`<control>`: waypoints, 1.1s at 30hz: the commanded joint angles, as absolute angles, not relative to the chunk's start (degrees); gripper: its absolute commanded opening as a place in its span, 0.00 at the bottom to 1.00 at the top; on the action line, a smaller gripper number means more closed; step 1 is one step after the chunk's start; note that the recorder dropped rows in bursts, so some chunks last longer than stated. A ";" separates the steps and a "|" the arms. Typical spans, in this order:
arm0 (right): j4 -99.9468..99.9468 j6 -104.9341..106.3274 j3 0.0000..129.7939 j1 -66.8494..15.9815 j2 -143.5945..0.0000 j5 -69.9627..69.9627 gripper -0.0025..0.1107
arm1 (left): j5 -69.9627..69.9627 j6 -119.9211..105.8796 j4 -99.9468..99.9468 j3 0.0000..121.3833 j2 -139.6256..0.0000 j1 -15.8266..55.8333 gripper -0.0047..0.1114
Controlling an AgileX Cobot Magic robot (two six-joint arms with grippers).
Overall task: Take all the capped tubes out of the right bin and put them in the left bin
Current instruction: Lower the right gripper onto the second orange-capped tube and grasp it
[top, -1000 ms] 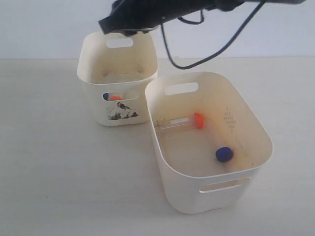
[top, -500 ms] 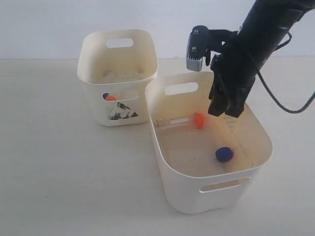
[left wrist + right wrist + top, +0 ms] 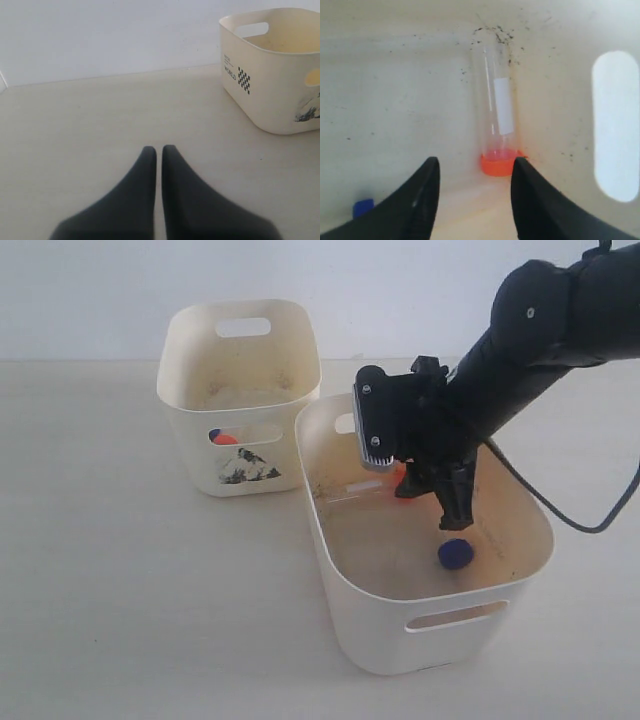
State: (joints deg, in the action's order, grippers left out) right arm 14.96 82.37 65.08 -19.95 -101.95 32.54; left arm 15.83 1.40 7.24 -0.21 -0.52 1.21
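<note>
Nearest in the exterior view, the plain-fronted right bin [image 3: 430, 640] is seen standing on the pale table [image 3: 120, 590]. On its floor, toward the near wall, the blue-capped tube [image 3: 456, 554] is found, with little but its cap made out. Just above an orange cap the right gripper [image 3: 455, 518] is lowered inside the bin. In the right wrist view its jaws are shown parted, with nothing held between them.

Just past the fingertips the orange-capped tube [image 3: 495, 110] is laid flat on the speckled floor, cap toward the gripper and a white label on its clear body. Whether one finger brushes the cap cannot be told.

Farther back and to the left, the left bin [image 3: 240, 370] is set close beside the right bin's far corner, its black drawing on the front. Coloured caps [image 3: 225, 438] — one orange, one blue — are glimpsed through its front handle slot.

In the left wrist view the left gripper [image 3: 156, 149] is held over bare table, its fingers drawn together with only a slit between them and nothing gripped.
</note>
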 commanded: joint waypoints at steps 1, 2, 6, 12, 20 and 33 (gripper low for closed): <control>14.70 86.26 64.58 -19.96 -102.47 28.83 0.39 | 14.98 2.06 6.86 0.00 -0.41 1.14 0.08; 14.70 86.26 64.58 -19.96 -102.63 28.55 0.39 | 14.98 2.06 6.86 0.00 -0.41 1.14 0.08; 14.70 86.26 64.47 -19.96 -104.49 26.34 0.39 | 14.98 2.06 6.86 0.00 -0.41 1.14 0.08; 15.17 86.26 64.47 -19.96 -106.52 24.42 0.51 | 14.98 2.06 6.86 0.00 -0.41 1.14 0.08; 15.98 86.26 64.47 -19.96 -108.20 23.73 0.54 | 14.98 2.06 6.86 0.00 -0.41 1.14 0.08; 16.08 86.26 64.47 -19.96 -112.46 23.04 0.54 | 14.98 2.06 6.86 0.00 -0.41 1.14 0.08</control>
